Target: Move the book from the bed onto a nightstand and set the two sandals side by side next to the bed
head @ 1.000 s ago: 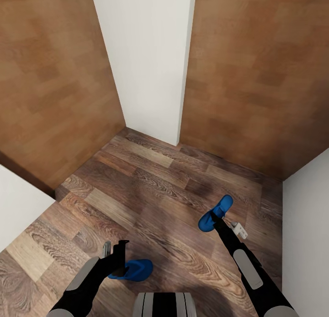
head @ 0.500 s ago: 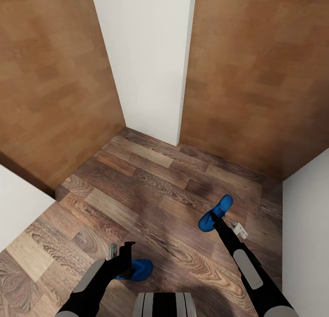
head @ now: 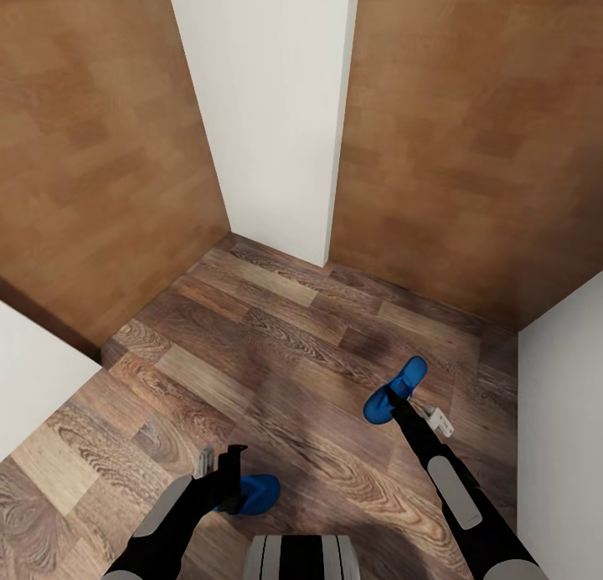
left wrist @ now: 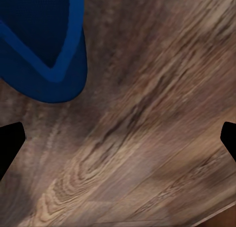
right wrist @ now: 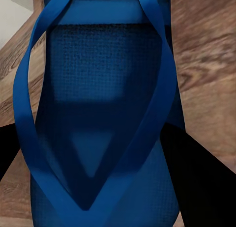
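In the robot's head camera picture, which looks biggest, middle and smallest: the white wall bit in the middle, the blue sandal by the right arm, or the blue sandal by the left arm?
1. White wall section, by far the biggest.
2. Right-arm sandal.
3. Left-arm sandal, which looks smallest, but the left gripper covers part of it, so the two sandals may really match.

Two blue sandals point(head: 395, 391) point(head: 255, 490) on wood floor point(head: 276, 354) — well apart.

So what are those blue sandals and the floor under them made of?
The sandal in the right claw looks like matte foam or rubber: its footbed has a fine grid texture, and the straps look smoother. The floor looks like brown wood planks with clear grain, though it could be laminate.
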You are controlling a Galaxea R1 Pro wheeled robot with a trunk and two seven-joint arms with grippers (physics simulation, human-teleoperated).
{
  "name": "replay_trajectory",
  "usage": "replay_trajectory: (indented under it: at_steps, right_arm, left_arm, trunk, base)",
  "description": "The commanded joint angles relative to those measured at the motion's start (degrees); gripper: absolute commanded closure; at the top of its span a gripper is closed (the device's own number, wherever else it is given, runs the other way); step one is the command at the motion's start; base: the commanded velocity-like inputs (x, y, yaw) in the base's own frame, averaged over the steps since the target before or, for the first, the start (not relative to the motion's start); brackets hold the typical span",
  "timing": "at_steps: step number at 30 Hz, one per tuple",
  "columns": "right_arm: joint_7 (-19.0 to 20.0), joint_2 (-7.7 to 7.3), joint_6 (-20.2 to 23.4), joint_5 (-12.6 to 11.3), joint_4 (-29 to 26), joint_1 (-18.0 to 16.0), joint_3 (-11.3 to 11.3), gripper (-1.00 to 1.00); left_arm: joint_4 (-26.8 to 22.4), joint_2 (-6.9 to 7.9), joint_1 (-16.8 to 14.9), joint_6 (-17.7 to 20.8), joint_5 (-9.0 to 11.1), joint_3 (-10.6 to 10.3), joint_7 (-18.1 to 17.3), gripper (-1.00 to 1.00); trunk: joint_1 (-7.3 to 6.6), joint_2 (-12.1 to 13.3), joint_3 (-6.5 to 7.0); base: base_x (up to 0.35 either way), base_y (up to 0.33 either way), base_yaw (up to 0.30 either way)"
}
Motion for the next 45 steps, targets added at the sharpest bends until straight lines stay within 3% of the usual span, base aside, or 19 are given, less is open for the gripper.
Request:
replay_trajectory:
  at_steps: [1, 45]
  right_arm:
    - [0.09, -0.02, 0.20, -0.64, -0.03, -0.01, 0.01, 1.00]
    - [0.09, -0.04, 0.20, -0.56, -0.11, -0.01, 0.01, 1.00]
  left_arm:
    - [-0.03, 0.01, -0.01, 0.04, 0.20, 0.00, 0.31, -1.00]
    - [0.14, 0.21, 0.00, 0.01, 0.27, 0.09, 0.29, -1.00]
  trunk:
    - [-0.01, -0.01, -0.04]
    - [-0.01, -0.01, -0.04]
  base:
    - [0.000, 0.000, 0.000]
    - [0.000, 0.000, 0.000]
